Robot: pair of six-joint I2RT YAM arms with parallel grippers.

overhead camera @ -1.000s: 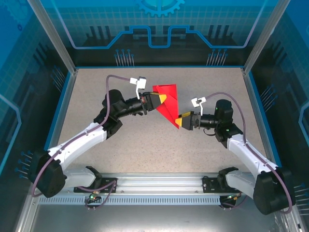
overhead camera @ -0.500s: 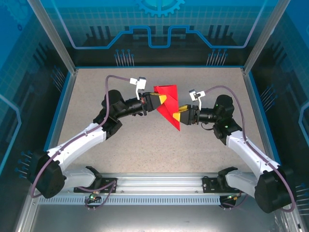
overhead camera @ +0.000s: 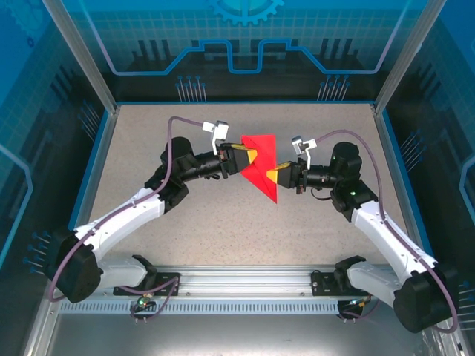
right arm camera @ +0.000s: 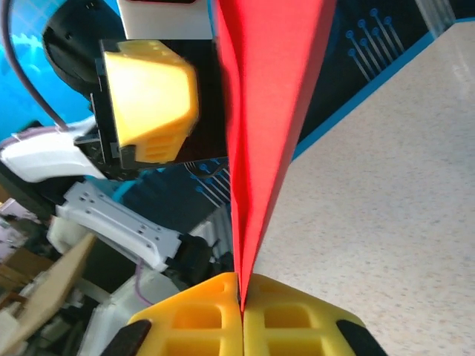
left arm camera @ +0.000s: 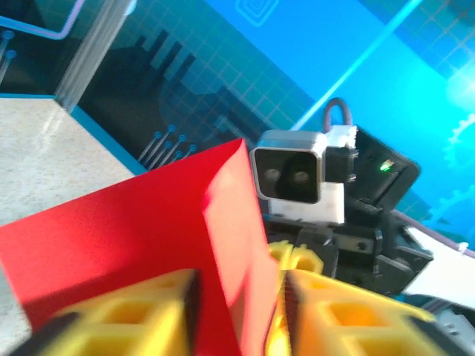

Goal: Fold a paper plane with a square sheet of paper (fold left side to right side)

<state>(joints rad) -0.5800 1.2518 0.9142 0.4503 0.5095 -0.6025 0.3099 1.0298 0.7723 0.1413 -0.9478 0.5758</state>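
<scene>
The square sheet of paper (overhead camera: 261,167) is bright red and folded into a pointed, kite-like shape, held in the air above the table's middle. My right gripper (overhead camera: 275,176) is shut on its lower right edge; in the right wrist view the paper (right arm camera: 267,89) rises as a narrow wedge from the closed yellow fingertips (right arm camera: 242,305). My left gripper (overhead camera: 248,158) is at the paper's left side. In the left wrist view its jaws (left arm camera: 237,311) stand apart, with the red paper (left arm camera: 148,230) passing loosely between them. The right gripper's yellow fingers (left arm camera: 297,259) show just behind the paper.
The speckled grey table (overhead camera: 223,222) lies below, bordered by a blue rim (overhead camera: 100,163) and transparent enclosure walls. The two arms reach in from the near corners and meet at the centre. The right wrist camera (left arm camera: 293,174) faces the left gripper closely.
My right gripper has moved up and left to the paper and shut on its edge. The left jaws, shut on the paper before, have parted. The paper shifted slightly right.
</scene>
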